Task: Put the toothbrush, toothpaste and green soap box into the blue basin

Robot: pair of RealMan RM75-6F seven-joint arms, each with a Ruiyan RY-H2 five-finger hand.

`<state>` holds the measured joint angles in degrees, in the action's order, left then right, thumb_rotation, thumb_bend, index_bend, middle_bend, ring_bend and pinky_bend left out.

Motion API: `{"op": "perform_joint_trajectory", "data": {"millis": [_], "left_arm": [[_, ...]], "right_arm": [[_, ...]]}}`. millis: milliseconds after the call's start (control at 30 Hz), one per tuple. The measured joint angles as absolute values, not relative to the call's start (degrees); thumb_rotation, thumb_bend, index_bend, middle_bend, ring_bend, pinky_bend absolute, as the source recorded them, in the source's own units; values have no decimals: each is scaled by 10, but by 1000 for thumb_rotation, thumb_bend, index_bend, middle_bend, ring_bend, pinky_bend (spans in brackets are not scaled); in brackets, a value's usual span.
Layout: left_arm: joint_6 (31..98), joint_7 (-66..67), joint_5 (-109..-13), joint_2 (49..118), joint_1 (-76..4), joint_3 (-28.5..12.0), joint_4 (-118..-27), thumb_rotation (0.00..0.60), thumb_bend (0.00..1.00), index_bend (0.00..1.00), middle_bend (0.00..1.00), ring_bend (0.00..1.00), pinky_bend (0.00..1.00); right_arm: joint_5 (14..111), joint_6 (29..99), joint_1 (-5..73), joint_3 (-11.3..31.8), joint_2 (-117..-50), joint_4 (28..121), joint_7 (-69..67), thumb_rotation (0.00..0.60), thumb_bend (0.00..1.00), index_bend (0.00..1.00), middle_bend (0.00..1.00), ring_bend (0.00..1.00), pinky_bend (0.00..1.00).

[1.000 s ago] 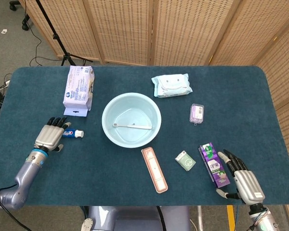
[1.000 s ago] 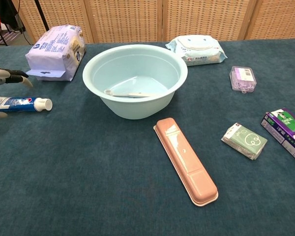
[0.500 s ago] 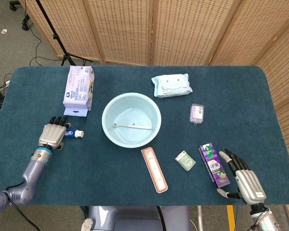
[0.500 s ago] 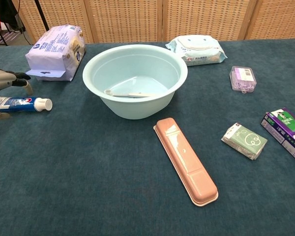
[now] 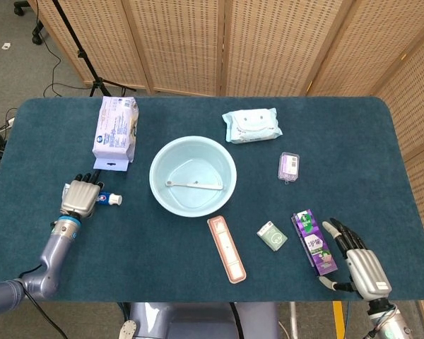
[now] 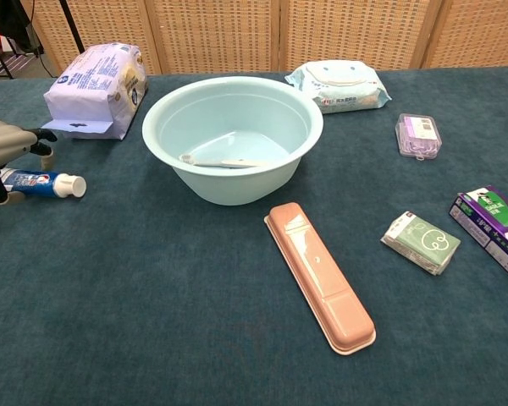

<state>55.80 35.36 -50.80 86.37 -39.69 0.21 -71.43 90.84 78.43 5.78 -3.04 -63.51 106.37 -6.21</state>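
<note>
The light blue basin (image 5: pixel 154 164) stands mid-table with the white toothbrush (image 5: pixel 194 185) lying inside it; the chest view shows the same toothbrush (image 6: pixel 224 161) on the basin's (image 6: pixel 237 191) floor. The toothpaste (image 6: pixel 44 183) lies on the cloth at the left, white cap toward the basin. My left hand (image 6: pixel 8 148) arches over its tail, fingers on the far side and thumb on the near side, gripping it. The head view shows that hand (image 5: pixel 81 196) covering most of the toothpaste (image 5: pixel 110 200). The green soap box (image 5: pixel 272 236) lies right of centre. My right hand (image 5: pixel 360 267) hovers open near the front right.
A pink toothbrush case (image 6: pixel 320 275) lies in front of the basin. A purple carton (image 5: pixel 313 241) sits between the soap box and my right hand. A wipes pack (image 5: pixel 251 126), a small purple case (image 5: pixel 289 167) and a tissue pack (image 5: pixel 115 131) lie farther back.
My left hand has moved forward over the toothpaste and closed around it. The tube has shifted slightly toward me. The right hand has barely moved.
</note>
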Motion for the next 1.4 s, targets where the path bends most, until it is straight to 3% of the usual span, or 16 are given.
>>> {"op": "perform_joint_trajectory", "data": {"millis": [200, 367, 733, 1067, 1400], "left_arm": [[590, 347, -572, 899, -384, 7, -657, 600, 394, 621, 279, 315, 321], [600, 350, -587, 908, -376, 6, -643, 600, 435, 716, 356, 428, 394], [613, 338, -616, 905, -362, -13, -645, 600, 468, 749, 404, 492, 445], [623, 335, -620, 858, -362, -42, -730, 600, 469, 751, 410, 501, 454], [641, 341, -621, 767, -373, -87, -880, 600, 470, 757, 415, 510, 461]], "right_arm": [[911, 788, 56, -30, -634, 1064, -65, 600, 53, 53, 0, 0, 81], [911, 790, 56, -30, -633, 1064, -66, 600, 53, 53, 0, 0, 81], [914, 791, 55, -30, -632, 1066, -67, 600, 53, 53, 0, 0, 81], [916, 794, 54, -29, -630, 1067, -73, 600, 53, 53, 0, 0, 81], [919, 799, 53, -28, -628, 1066, -82, 600, 53, 53, 0, 0, 81]]}}
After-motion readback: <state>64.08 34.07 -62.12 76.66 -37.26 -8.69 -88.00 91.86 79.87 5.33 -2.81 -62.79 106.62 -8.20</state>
